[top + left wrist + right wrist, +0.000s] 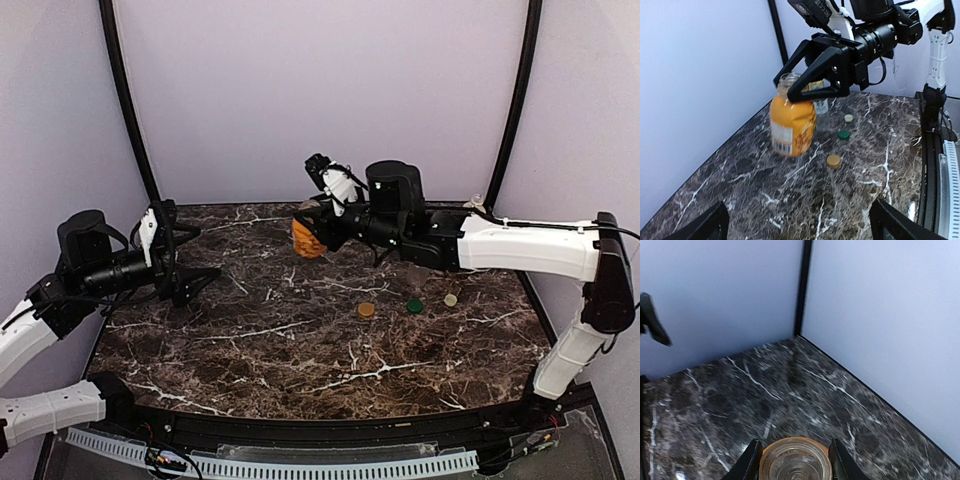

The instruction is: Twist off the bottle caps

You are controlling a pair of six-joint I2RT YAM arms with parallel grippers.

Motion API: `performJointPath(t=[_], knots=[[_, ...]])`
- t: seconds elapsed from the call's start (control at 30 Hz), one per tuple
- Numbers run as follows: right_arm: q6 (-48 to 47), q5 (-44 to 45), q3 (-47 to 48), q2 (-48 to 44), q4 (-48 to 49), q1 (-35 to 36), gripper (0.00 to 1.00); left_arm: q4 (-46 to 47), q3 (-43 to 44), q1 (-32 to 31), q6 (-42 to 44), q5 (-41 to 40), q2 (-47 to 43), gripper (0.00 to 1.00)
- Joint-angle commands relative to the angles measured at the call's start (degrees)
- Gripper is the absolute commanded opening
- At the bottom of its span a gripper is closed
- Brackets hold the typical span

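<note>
The squat orange juice bottle [304,243] is held up in the air above the marble table, its mouth open and capless [796,460]. My right gripper [310,230] is shut on its neck, one finger [749,464] on each side; the left wrist view shows this too [783,89]. That view shows the bottle's body [791,125]. Three caps lie loose to its right: orange [366,310], dark green [414,305], cream-white [451,299]. My left gripper [200,287] is open and empty at the left, well apart from the bottle. A clear bottle [821,106] stands behind the orange one, mostly hidden.
The caps also show in the left wrist view: orange [833,160], green [843,134], cream [848,118]. Pale walls and black corner posts [802,287] close in the back and sides. The right arm [520,245] spans the table's back right.
</note>
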Motion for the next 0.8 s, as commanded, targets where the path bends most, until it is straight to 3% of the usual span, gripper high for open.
performJointPath(t=[0.0,0.13,0.37,0.47,0.77], knots=[[3.0,14.5,-6.8,2.2,-0.4,-6.4,0.0,0.2,-8.2,5.9,-3.9,-6.3,-4.3,0.99],[4.2,18.2,-11.5,4.8,5.6,-10.4,0.0,1.3,-15.4,14.3,-8.5,-12.5,-8.9,0.99],[9.2,12.5,-14.8,10.0,13.3,-13.7,0.0,0.9,-23.7,25.6,-11.9,-11.1,-17.1,0.99],[10.3,13.6,-13.4,13.1,11.7,-13.8,0.0,1.6,-25.4,28.3,-13.6,-11.0,-18.4,0.99],[12.4,14.6,-19.6,15.2,19.1,-14.0,0.0,2.7,-27.2,31.2,-13.6,-12.2,-19.6,0.99]])
